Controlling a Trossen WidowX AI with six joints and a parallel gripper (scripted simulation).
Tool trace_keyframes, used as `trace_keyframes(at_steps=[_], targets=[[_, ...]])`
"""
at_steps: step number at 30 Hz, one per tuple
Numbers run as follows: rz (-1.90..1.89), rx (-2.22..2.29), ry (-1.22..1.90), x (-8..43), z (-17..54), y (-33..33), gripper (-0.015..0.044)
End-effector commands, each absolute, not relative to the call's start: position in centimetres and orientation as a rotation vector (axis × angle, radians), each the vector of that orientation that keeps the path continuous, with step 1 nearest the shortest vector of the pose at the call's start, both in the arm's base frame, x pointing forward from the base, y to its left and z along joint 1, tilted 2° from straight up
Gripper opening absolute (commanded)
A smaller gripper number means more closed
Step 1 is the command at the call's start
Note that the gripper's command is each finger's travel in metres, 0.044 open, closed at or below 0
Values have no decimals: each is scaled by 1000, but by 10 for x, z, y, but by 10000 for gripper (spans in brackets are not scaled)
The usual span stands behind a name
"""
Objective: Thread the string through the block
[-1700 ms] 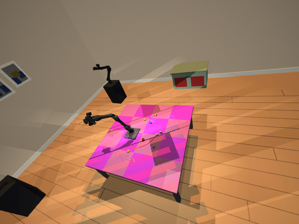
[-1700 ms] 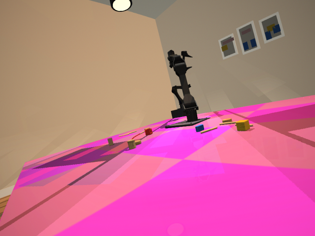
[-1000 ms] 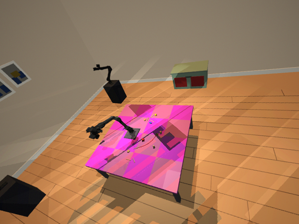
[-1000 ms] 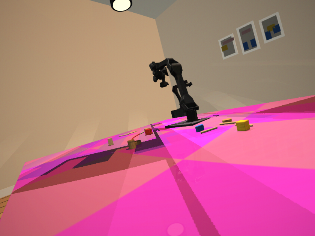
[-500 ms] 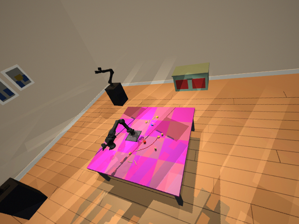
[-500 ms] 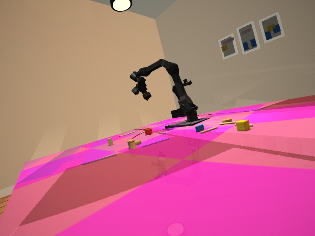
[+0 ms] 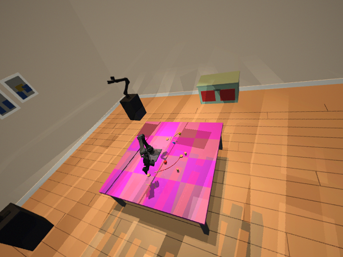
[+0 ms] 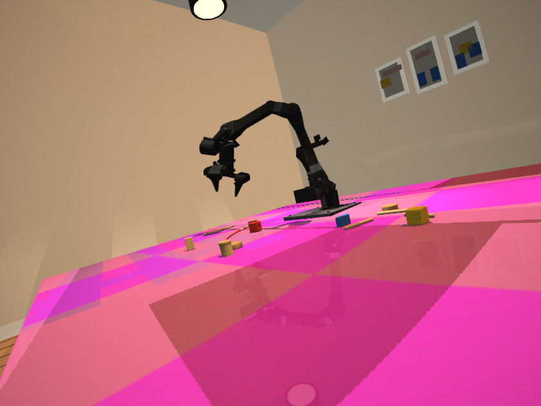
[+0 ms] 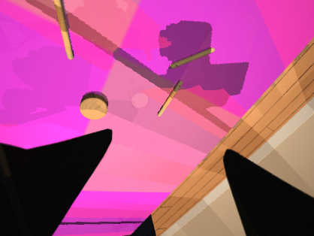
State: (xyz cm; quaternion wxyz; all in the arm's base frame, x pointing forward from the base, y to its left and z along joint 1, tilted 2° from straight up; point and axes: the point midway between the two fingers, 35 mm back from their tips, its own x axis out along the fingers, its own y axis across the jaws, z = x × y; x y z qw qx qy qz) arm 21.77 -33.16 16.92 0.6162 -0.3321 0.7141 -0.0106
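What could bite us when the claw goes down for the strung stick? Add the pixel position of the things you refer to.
Judging from here:
1. Wrong pick: two loose sticks [image 7: 154,186] [image 8: 226,228] [image 9: 192,58] lie near the strung stick [image 7: 157,171] [image 9: 64,30] and look much alike.
2. Bump: a wooden disc [image 7: 148,175] [image 9: 94,108] lies close to the strung stick; the wide-open claw [image 7: 145,171] [image 8: 227,193] [image 9: 167,143] could knock it.
3. Drag: the red string [image 7: 170,167] [image 8: 234,233] curves past the red cube [image 7: 164,162] [image 8: 255,226] and might shove it.
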Motion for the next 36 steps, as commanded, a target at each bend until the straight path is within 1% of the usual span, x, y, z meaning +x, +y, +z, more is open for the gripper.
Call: trace_keyframes(at_steps=[1, 6, 10, 12, 35, 36], targets=[[248, -825, 1580, 251, 139, -275, 440], [589, -895, 1477, 278, 109, -193, 440], [856, -933, 1392, 284, 90, -127, 440], [942, -942, 1364, 282, 84, -106, 440], [941, -946, 1360, 284, 85, -104, 440], [941, -946, 1360, 284, 85, -104, 414]])
